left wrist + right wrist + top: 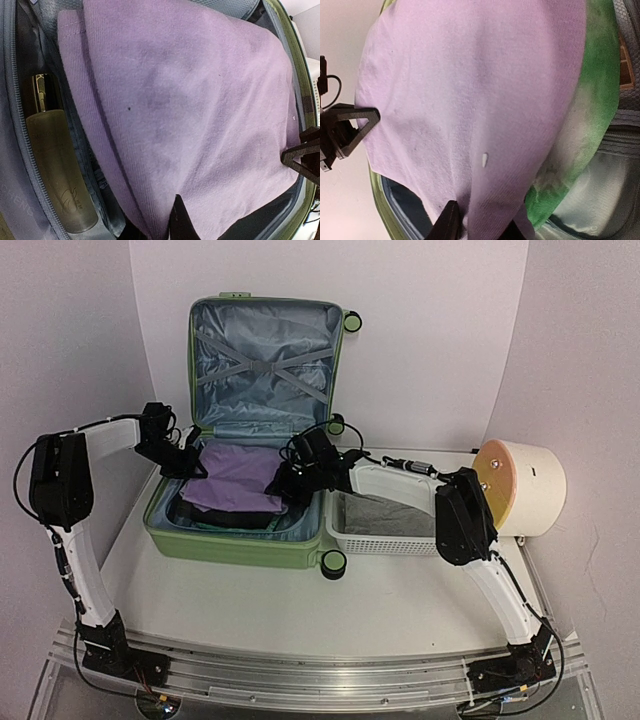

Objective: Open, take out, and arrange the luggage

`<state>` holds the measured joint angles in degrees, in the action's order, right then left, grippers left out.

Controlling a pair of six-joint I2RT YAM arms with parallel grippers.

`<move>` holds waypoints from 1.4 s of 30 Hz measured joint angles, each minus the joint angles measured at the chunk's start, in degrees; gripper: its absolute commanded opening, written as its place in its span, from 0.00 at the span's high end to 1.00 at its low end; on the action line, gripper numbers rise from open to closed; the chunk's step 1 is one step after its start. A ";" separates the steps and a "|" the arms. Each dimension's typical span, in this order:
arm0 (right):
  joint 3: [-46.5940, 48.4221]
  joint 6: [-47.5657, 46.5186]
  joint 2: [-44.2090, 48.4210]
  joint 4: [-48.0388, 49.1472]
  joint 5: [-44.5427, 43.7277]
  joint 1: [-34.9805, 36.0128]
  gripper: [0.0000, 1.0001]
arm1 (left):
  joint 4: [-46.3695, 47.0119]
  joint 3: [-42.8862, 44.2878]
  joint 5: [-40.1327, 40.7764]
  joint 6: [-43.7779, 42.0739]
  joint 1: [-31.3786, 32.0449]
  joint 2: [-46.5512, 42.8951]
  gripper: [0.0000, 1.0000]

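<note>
Pale walls close in a white desk (250, 600), and on it the green suitcase (240, 545) lies left of centre, its lid (265, 360) standing up against the back wall with the crossed straps showing. So the opening looks done, and the packing is under way. A purple cloth (235, 480) lies on top of the contents in the lower half, spanning between the two arms. The left claw (190, 465) is at the cloth's left edge with its jaws nearly together, and the fabric appears pinched there. The right claw (285, 485) is at the cloth's right edge, jaws narrow, with the fabric running down between the fingers, so it seems to have hold too. Under the purple cloth a green mottled cloth (590, 100) shows, and an olive bottle (55, 165) sits along the suitcase's side. Just right of the suitcase a white basket (390, 542) still holds a grey cloth (385, 515). Beyond the basket stands a cream cylinder (530, 485). By my reckoning, the purple cloth, the green cloth and the bottle are in and the grey cloth remains to move.
</note>
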<state>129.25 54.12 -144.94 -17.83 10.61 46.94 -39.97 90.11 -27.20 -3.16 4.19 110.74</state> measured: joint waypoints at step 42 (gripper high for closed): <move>1.66 -7.75 6.56 5.87 -4.53 -1.76 1.00 | -6.10 14.25 -5.32 0.36 0.03 -1.29 1.00</move>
<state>130.91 46.37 -138.39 -11.96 6.08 45.18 -46.07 104.35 -32.53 -2.80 4.21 109.45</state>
